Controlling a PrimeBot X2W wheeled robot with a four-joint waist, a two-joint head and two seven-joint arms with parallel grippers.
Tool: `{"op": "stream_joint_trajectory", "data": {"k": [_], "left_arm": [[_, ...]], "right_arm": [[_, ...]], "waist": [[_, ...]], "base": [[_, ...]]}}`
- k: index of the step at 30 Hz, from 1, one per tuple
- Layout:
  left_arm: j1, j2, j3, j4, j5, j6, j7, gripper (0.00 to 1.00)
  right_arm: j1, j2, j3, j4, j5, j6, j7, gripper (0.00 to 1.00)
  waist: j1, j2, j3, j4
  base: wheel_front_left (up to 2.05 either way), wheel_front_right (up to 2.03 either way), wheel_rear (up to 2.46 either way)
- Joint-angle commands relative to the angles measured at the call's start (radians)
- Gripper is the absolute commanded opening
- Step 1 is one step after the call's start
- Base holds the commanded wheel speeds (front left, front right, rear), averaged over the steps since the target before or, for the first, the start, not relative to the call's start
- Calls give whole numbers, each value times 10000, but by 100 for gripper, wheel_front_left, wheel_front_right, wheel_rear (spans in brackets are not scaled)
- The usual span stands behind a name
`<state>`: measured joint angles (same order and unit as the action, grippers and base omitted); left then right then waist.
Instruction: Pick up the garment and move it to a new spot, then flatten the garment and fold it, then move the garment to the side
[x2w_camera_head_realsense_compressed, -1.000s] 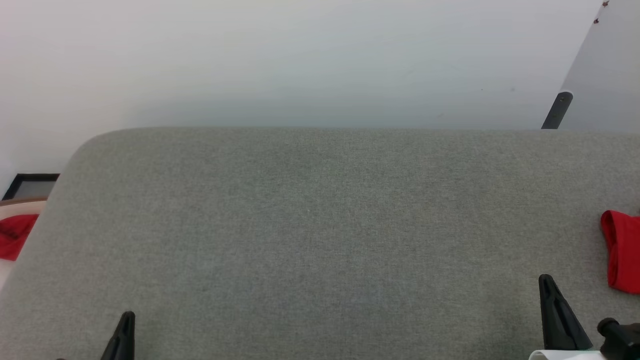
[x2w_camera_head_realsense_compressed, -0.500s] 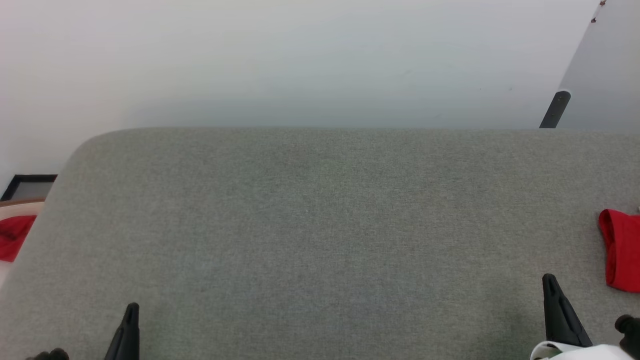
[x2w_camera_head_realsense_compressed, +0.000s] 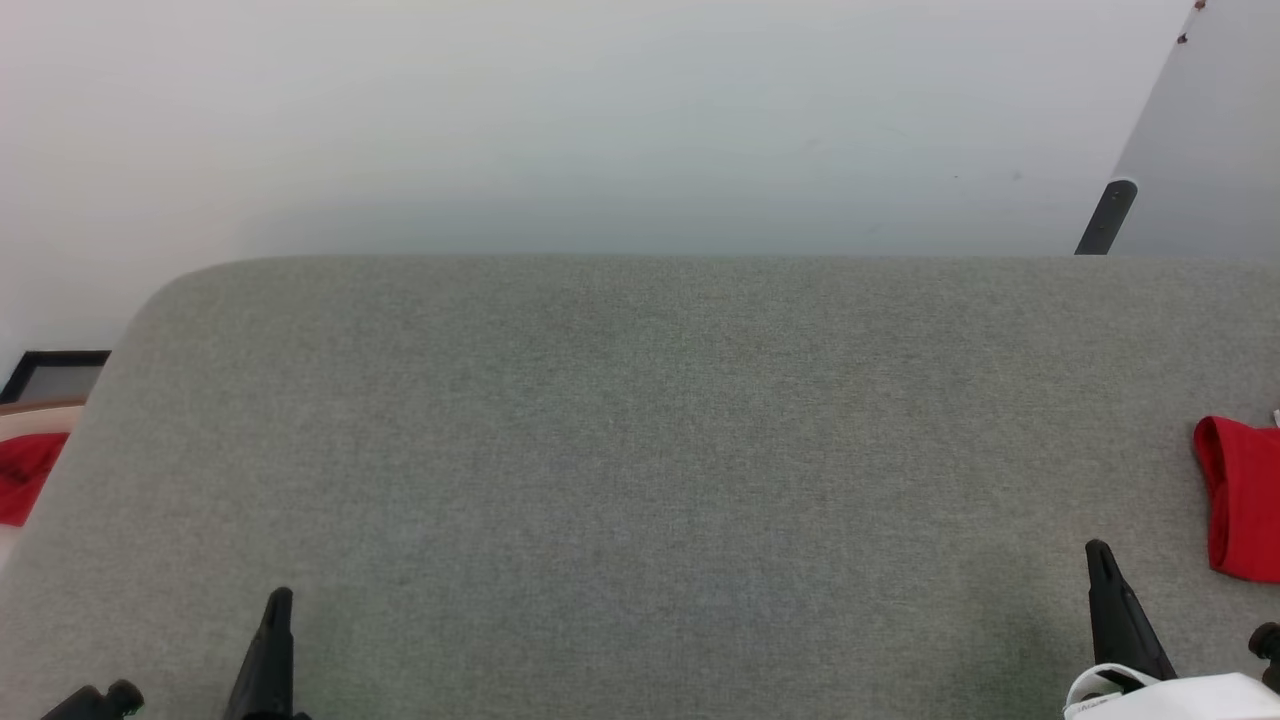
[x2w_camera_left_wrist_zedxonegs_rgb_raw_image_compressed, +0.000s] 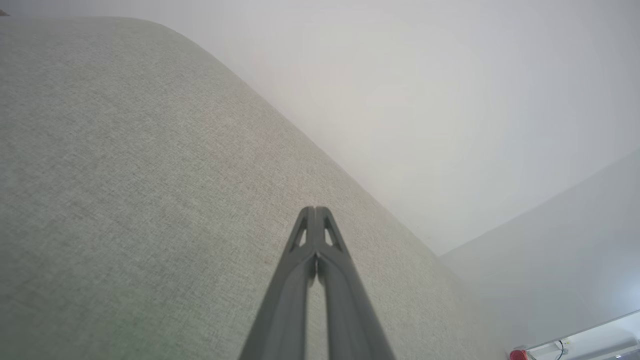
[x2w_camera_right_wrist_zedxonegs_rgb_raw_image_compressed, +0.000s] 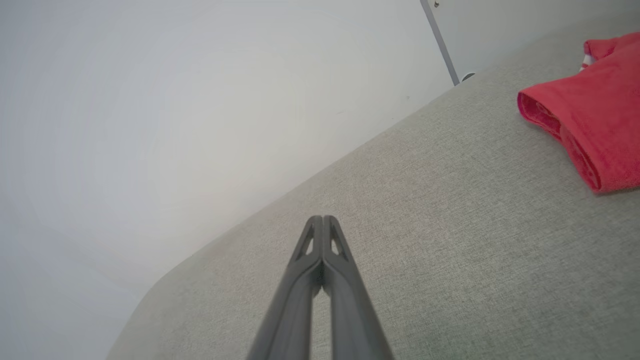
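No lettering, number, label or sign can be read. The garment (x2w_camera_head_realsense_compressed: 1245, 500), at the right edge of the surface (x2w_camera_head_realsense_compressed: 640, 450), shows plain red cloth.

A grey fabric surface (x2w_camera_head_realsense_compressed: 640, 450) spreads below a plain white wall (x2w_camera_head_realsense_compressed: 600, 120). Beyond its left edge lie a red cloth scrap (x2w_camera_head_realsense_compressed: 25, 475) and a black frame (x2w_camera_head_realsense_compressed: 55, 372); a dark bar (x2w_camera_head_realsense_compressed: 1100, 218) slants far right

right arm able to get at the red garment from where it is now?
Probably yes. The garment lies on the grey surface just ahead and to the right of the right gripper, with nothing between them. The gripper is shut, so it must open first.
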<state>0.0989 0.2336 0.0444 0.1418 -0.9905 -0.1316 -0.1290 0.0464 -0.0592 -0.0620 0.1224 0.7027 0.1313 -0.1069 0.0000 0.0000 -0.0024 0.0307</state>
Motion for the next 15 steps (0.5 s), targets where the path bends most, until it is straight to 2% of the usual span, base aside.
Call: {"op": "stream_joint_trajectory", "data": {"k": [1, 15], "left_arm": [[-233, 50, 97, -67, -204, 5, 64, 0], [-639, -330, 207, 152, -1496, 7, 554, 0]], "right_arm": [[-309, -77, -17, -86, 336, -3, 46, 0], [-568, -104, -51, 182, 2251, -4, 449, 0]], "waist": [[0, 0, 1, -3], [0, 0, 9, -49]], "base": [[0, 0, 0], [0, 0, 0]]}}
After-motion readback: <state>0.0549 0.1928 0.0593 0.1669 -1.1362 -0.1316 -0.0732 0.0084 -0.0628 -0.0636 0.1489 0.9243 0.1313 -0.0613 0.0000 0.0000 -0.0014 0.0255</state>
